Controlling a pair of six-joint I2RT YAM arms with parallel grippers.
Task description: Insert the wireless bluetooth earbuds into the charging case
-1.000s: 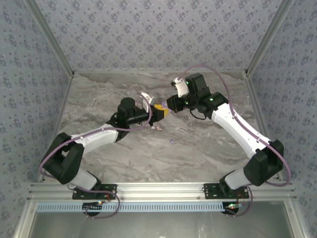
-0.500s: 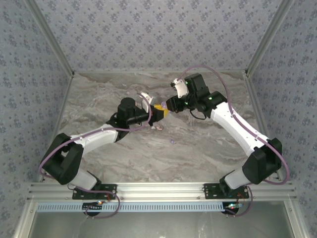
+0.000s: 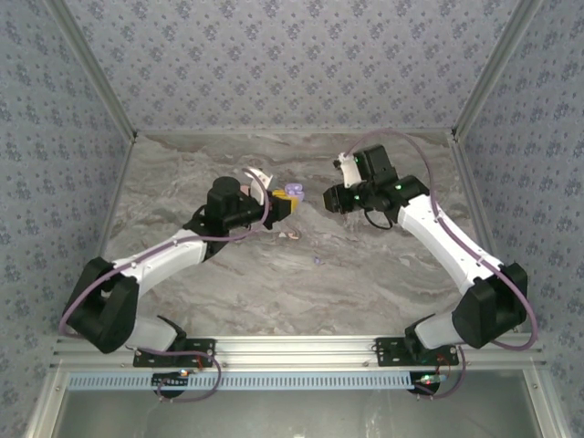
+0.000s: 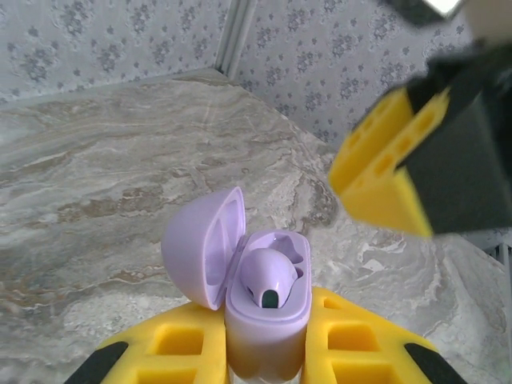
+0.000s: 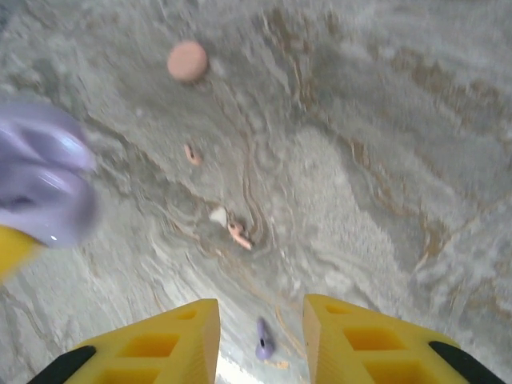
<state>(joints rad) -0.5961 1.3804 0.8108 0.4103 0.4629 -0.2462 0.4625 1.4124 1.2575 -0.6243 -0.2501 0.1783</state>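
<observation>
Your left gripper (image 3: 286, 203) is holding the purple case (image 4: 268, 320) up off the table (image 3: 182, 173). It pinches the lower half of the case between its yellow fingers (image 4: 180, 352). The lid (image 4: 200, 248) stands open, tipped to the left. One purple earbud (image 4: 272, 282) sits in the case. The hole next to it looks free to me, but I can't see right into it.

Your right gripper (image 5: 260, 314) hangs to the right of the case, a little apart from it. Its jaws are open a small way, with nothing between them.

A second purple earbud (image 5: 263, 342) lies on the table near the middle, nearer to you than both grippers. Some pinkish earbuds (image 5: 239, 236) lie near it. A round pink case (image 5: 187, 61) lies well apart from them.

I think the purple one on the table goes in next. It is tiny and should weigh almost nothing. It looks hard, smooth and round, so it may slip or flick away if you squeeze fast. It lies flat on hard stone, so your fingers must come right down beside it. Take it across its fat round part and leave the thin end free to go into the hole. Close gently. Don't push hard on the case, since the lid's hinge looks thin.
</observation>
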